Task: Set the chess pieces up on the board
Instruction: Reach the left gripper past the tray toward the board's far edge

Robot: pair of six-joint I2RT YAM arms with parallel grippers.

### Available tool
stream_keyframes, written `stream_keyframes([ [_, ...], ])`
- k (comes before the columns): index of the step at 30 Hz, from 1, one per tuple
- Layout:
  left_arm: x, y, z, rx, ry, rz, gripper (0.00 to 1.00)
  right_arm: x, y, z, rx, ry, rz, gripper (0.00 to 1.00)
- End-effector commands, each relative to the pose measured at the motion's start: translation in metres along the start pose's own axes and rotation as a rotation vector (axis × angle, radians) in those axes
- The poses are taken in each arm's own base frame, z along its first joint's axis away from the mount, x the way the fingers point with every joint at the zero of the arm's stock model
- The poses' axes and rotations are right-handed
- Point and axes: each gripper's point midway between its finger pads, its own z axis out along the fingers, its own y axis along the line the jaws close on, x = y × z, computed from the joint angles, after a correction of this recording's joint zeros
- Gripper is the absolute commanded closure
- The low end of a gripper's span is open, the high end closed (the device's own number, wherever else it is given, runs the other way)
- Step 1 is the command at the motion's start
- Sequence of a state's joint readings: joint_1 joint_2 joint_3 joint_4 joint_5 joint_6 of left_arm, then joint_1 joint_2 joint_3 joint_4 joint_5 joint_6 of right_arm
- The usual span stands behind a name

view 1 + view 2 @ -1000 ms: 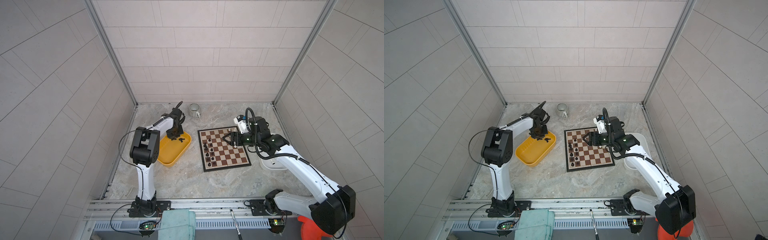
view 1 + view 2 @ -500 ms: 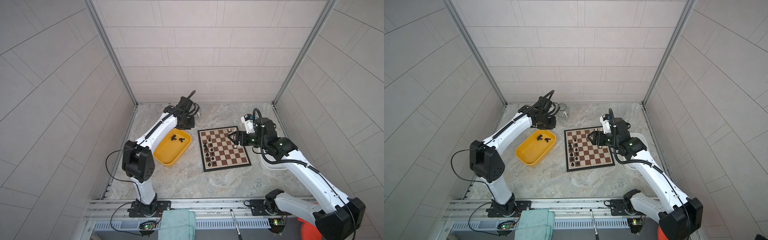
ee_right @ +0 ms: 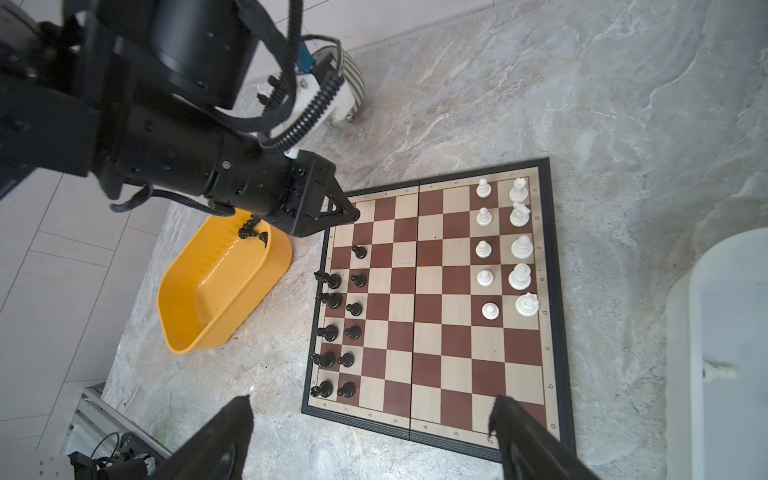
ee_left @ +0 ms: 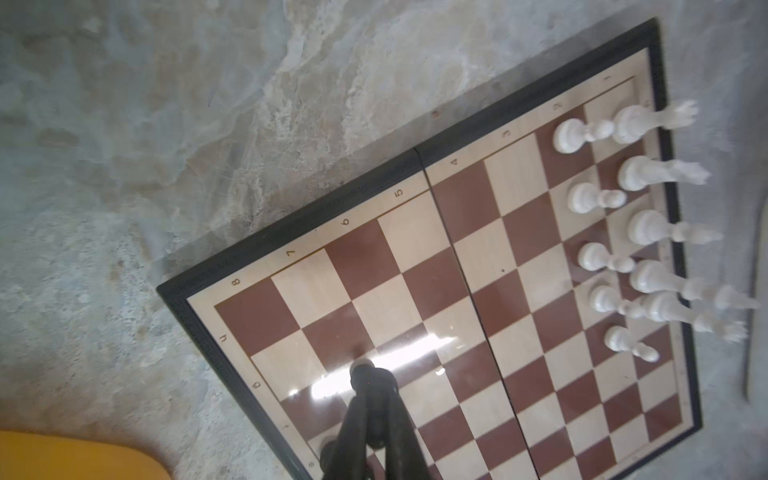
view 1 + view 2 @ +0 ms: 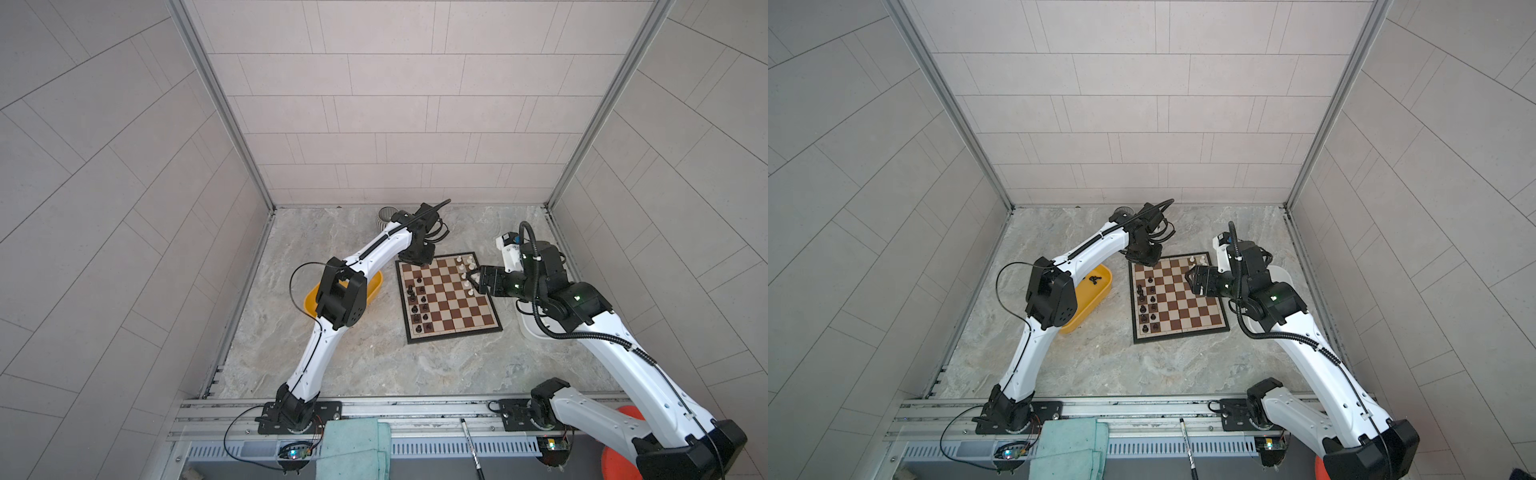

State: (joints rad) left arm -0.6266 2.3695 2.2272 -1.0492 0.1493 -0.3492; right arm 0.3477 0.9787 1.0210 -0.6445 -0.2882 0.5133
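The board [image 5: 451, 305] [image 5: 1183, 307] lies mid-table. Black chess pieces [image 3: 354, 308] [image 5: 419, 299] fill much of its two left columns. White chess pieces [image 3: 483, 249] [image 4: 582, 198] stand in the far half of its two right columns. My left gripper [image 4: 372, 382] [image 3: 352, 215] hangs over the board's far left corner, shut on a small black piece [image 4: 360, 366]. My right gripper [image 3: 372, 401] [image 5: 473, 280] hovers open above the board's right side beside the white pieces, with nothing between its fingers.
A yellow tray [image 5: 1100, 293] [image 3: 216, 291] left of the board holds a few black pieces [image 3: 249, 228]. A white tray [image 3: 727, 332] [image 5: 528, 330] lies right of the board, under my right arm. A striped cup [image 3: 351, 79] stands at the back.
My left arm has swung from the yellow tray to the board's far left corner, carrying a black piece. My right gripper has opened wider and pulled back from the white pieces.
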Motion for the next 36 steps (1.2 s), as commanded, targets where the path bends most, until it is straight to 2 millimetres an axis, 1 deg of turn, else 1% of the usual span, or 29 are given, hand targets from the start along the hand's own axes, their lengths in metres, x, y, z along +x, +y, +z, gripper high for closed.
stream_keyframes([
  [1,-0.002,0.005,-0.003,-0.039,0.005,0.005,0.93,0.004,-0.003,-0.002,0.01,0.009,-0.003,0.07],
  [9,0.012,0.012,0.021,-0.077,0.08,0.018,0.93,0.006,-0.003,0.003,0.002,0.019,0.0,0.06],
  [15,0.016,0.01,0.024,-0.088,0.092,0.031,0.93,0.007,-0.004,0.004,-0.002,0.021,0.003,0.07],
  [25,0.021,0.016,0.039,-0.115,0.114,0.028,0.93,0.007,-0.005,0.001,-0.005,0.014,0.005,0.07],
  [28,0.021,0.016,0.04,-0.115,0.115,0.027,0.93,0.007,-0.005,0.001,-0.006,0.013,0.008,0.07],
  [33,0.024,0.017,0.045,-0.115,0.131,0.027,0.89,0.007,-0.006,0.001,-0.005,0.014,0.01,0.07],
  [36,0.026,0.017,0.045,-0.112,0.135,0.026,0.85,0.008,-0.007,0.002,-0.001,0.016,0.012,0.07],
])
